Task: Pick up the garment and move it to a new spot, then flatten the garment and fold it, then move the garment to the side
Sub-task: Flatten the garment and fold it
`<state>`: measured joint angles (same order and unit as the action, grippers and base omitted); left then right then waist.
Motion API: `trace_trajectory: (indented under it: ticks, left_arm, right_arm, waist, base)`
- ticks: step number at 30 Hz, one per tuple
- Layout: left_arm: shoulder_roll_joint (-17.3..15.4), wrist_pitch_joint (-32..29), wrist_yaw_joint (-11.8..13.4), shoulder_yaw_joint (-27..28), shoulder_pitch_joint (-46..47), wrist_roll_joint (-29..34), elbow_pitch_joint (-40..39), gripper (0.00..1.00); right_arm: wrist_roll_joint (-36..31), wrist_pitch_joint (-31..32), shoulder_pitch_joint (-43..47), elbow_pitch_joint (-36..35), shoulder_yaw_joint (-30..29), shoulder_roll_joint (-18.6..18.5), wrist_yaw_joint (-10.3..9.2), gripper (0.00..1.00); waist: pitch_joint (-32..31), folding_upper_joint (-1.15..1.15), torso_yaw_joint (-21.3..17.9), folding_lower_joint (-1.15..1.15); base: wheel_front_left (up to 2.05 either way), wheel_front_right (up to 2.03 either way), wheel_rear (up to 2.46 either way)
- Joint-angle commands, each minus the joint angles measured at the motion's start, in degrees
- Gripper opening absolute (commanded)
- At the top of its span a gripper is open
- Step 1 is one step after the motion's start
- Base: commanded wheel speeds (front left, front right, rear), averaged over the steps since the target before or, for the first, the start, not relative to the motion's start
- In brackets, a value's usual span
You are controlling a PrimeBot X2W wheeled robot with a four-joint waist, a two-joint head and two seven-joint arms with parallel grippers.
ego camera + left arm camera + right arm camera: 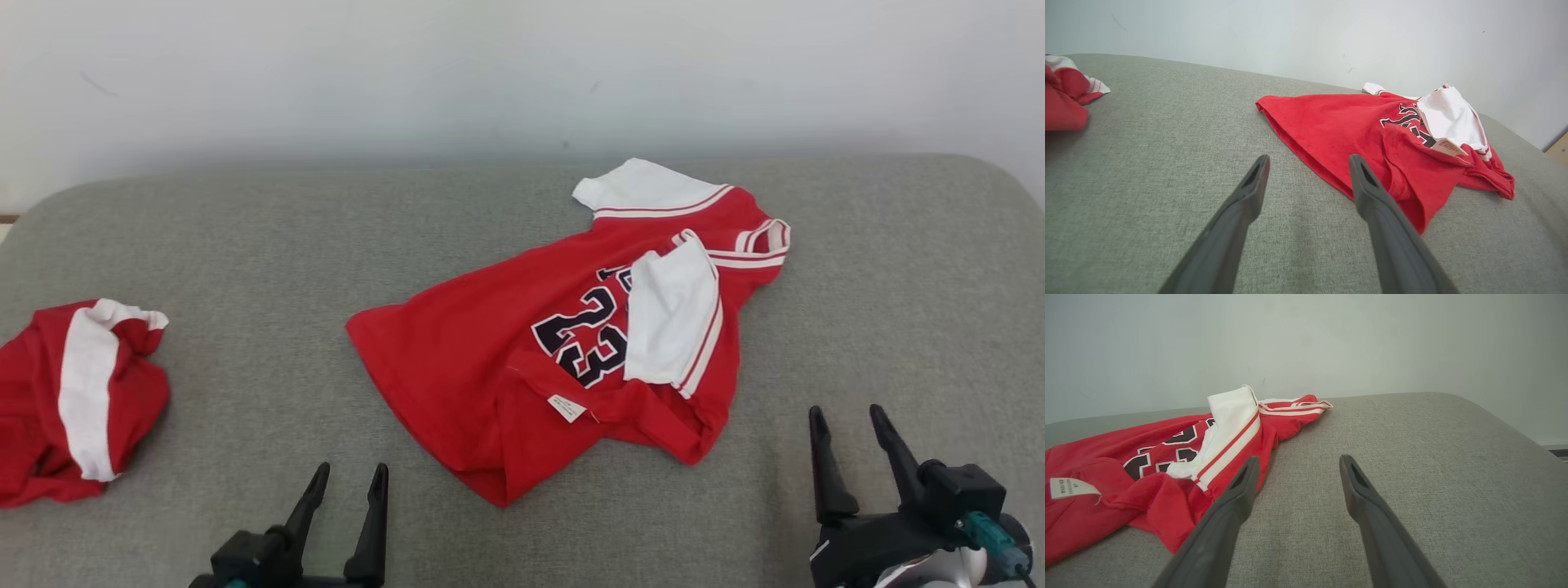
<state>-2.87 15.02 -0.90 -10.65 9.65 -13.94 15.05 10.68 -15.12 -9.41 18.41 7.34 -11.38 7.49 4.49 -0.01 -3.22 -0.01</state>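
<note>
The left tool [351, 467] stood at the near edge of the grey upholstered surface [245, 245], its two dark fingers spread apart and gripping nothing. The right tool [846, 411] stood at the near right, its fingers likewise parted and empty. Both pointed toward the far wall [490, 73].

Between the two tools, and a little farther off, lay the garment [490, 351], a red jersey with a dark "23" on it. In the head view neither tool touched it. Its lowest hem corner lay just to the right of the left tool's fingers, and its crumpled near-right edge lay to the left of the right tool.

From the left wrist, the left tool [1308, 159] looked over the garment [1331, 122], which spread ahead and to the right, with the hem just beyond the right-hand finger. From the right wrist, the right tool [1299, 459] saw the garment [1106, 445] ahead on its left, beside the left-hand finger.

A white sleeve [669, 318] was folded over the number, a second white sleeve lay at the far end, and a small white label [566, 407] showed near the turned-up hem.

Well to the left, at the edge, a second red-and-white cloth [49, 408] lay bunched up.
</note>
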Motion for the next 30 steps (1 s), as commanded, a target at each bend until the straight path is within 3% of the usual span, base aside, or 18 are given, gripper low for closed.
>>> trace_trajectory:
  ticks: [1,13,22,25,26,27,28,29,30]
  left_arm:
    - [0.0,0.2,0.1,0.2,1.2,0.0,0.5,1.0]
    - [-0.1,0.2,-1.2,0.7,16.3,-2.0,15.4,1.0]
    - [0.0,0.1,1.1,1.9,23.2,-4.1,28.5,1.0]
    - [0.0,0.0,-0.2,1.0,24.5,-5.5,30.8,1.0]
    - [0.0,0.0,-0.8,0.6,24.8,-6.4,31.3,0.91]
    - [0.1,0.0,-1.2,0.3,25.1,-7.0,31.9,0.64]
    - [0.1,0.0,-1.5,-0.2,25.5,-6.8,32.5,0.16]
    - [0.1,0.0,-1.7,-0.5,25.9,-7.1,33.0,0.0]
    - [0.1,-0.1,-1.8,-0.8,26.2,-7.1,33.5,0.0]
  right_arm:
    - [0.6,0.0,0.9,-0.4,0.8,0.1,0.0,1.0]
    - [2.8,0.0,-1.9,-1.0,2.4,-0.3,0.0,1.0]
    - [2.8,0.0,-2.6,-0.9,1.9,0.0,0.0,1.0]
    - [2.5,0.0,-2.5,-1.1,1.7,0.3,0.0,1.0]
    - [2.5,0.0,-2.6,-1.1,1.6,0.3,0.0,1.0]
    - [2.6,0.0,-2.8,-1.0,1.6,0.3,0.0,1.0]
    - [2.7,0.0,-3.0,-0.9,1.6,0.3,0.0,1.0]
    - [2.7,0.0,-3.2,-0.8,1.6,0.4,0.0,1.0]
    - [2.8,0.0,-3.5,-0.7,1.6,0.5,0.0,1.0]
  waist:
    - [0.7,0.01,-1.7,0.01]
    - [6.3,0.01,-6.3,0.01]
    - [8.3,0.01,-7.9,0.01]
    - [8.7,0.01,-7.9,0.01]
    - [8.9,0.01,-7.8,0.01]
    - [9.0,0.01,-7.8,0.01]
    - [9.2,0.01,-7.8,0.01]
    - [9.4,0.01,-7.7,0.01]
    - [9.5,0.01,-7.7,0.01]
  base:
    - [0.0,0.0,0.0]
    - [0.0,0.0,0.0]
    - [0.0,0.0,0.0]
    - [0.0,0.0,0.0]
    - [0.0,0.0,0.0]
    - [0.0,0.0,0.0]
    - [0.0,0.0,0.0]
    - [0.0,0.0,0.0]
    - [0.0,0.0,0.0]
